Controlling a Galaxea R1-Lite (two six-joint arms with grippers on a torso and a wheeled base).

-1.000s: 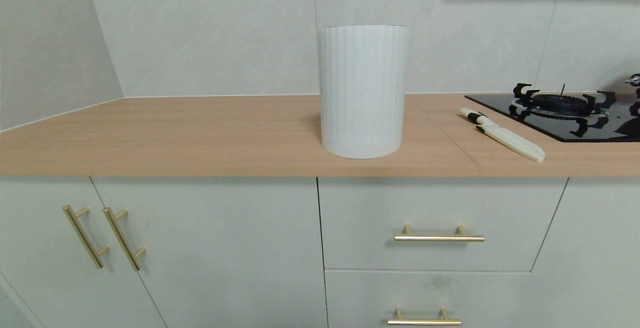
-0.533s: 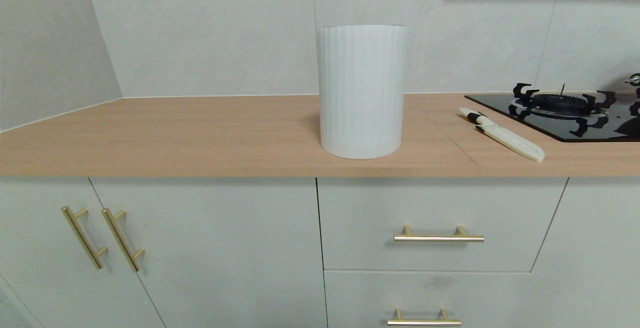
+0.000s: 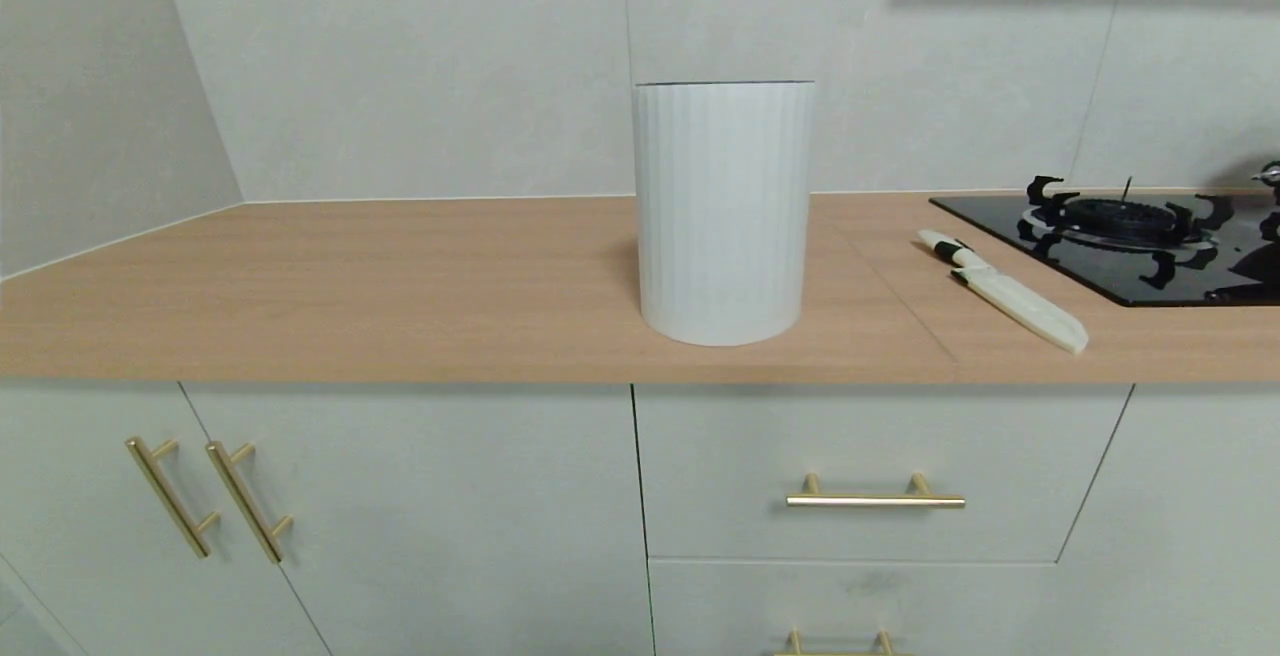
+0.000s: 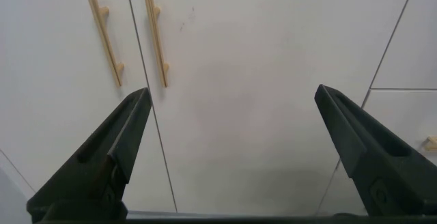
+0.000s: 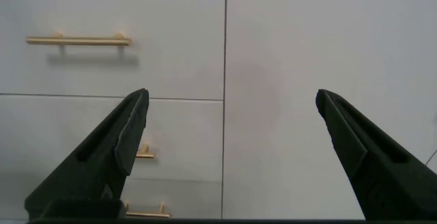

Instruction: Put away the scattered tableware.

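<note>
Head view is showing you the knife (image 3: 1003,290) lying flat on the bench (image 3: 350,286), between the ribbed white canister (image 3: 722,211) and the hob (image 3: 1120,236). Your left gripper (image 4: 232,98) and right gripper (image 5: 232,101) are both gaping wide, holding nothing, facing cabinet fronts (image 4: 259,115).

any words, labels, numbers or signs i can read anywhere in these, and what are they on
No text can be read in any view.
The white ribbed container is plain.
The knife shows no marking.
The stove, the cabinet doors and the drawer fronts bear no print or sign.
</note>
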